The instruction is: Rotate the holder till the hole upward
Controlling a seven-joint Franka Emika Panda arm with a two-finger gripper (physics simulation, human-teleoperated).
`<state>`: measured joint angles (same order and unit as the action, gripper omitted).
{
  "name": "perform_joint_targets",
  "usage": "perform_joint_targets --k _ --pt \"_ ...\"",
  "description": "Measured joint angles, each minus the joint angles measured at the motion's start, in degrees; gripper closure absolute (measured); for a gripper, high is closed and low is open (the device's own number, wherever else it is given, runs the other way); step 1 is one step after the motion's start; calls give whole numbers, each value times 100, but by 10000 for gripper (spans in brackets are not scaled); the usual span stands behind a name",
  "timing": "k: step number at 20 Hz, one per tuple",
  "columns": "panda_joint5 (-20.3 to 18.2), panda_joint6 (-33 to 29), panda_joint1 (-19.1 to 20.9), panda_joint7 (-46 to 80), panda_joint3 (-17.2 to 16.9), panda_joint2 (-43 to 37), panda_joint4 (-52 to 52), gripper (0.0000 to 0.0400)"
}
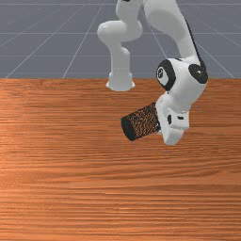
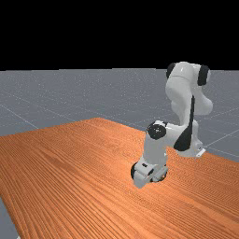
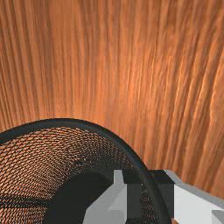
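In the front view my gripper (image 1: 170,127) is at the open end of the black mesh holder (image 1: 141,123). The holder is tilted, its solid dark base facing the front view's left and its mouth toward my hand. Seen from the far view, the hand (image 2: 148,172) hides most of the holder. The wrist view looks into the round mouth of the holder (image 3: 65,148). There my gripper (image 3: 146,194) straddles the rim, one finger inside the holder and one outside, shut on the wall between them. Whether the holder touches the table cannot be told.
The wooden table (image 1: 84,188) spreads around the holder and the hand. Behind them in the front view stands the white arm base (image 1: 120,80), near the table's far edge. The arm links rise above the hand toward the far view's right.
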<state>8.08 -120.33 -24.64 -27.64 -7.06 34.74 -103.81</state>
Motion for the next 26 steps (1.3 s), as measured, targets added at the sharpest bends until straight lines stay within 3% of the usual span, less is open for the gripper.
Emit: perform_joint_targets --k 1,2,3,4,5,6,7,8,10,11,13,17,18,19,22,23,24,25,26 --pt "971 -175 -442 919 -477 -185 -192 345" --pt "558 -352 -292 571 -321 -390 -505 350" --pt "723 -461 -401 787 -413 -565 -776 365" --pt "626 -584 -388 726 -396 -744 -1030 336" --pt "395 -694 -316 544 -314 -882 -1251 364" --pt "-798 -518 105 -630 58 -999 -1407 340" --pt "-764 -697 60 -567 2 -1176 -1651 344" --pt "-1213 -582 172 -1008 70 -1285 -1842 333" --pt "-1312 -891 84 -1055 -48 -1664 -2346 355" --pt "-1397 -1027 30 -1105 -118 -1850 -2647 331" --pt "-2040 -567 5 -1875 -283 -2105 -3121 334" --pt "-2570 -625 -341 -2515 -799 -2735 -4078 325" --pt "-2549 -1302 -528 -2347 -862 -3128 -4256 346" --pt "-2869 -629 -439 -2904 -970 -3046 -4263 318" --pt "-3469 -1780 -79 -3279 -688 -3107 -4286 306" --pt "-3838 -1636 158 -3700 -535 -2853 -4079 337" --pt "-3693 -2570 100 -3398 -516 -3001 -4356 328" --pt "-3640 -2858 80 -3360 -556 -3069 -4507 375" --pt "-1955 -3404 32 -2673 -698 -3151 -4713 349"
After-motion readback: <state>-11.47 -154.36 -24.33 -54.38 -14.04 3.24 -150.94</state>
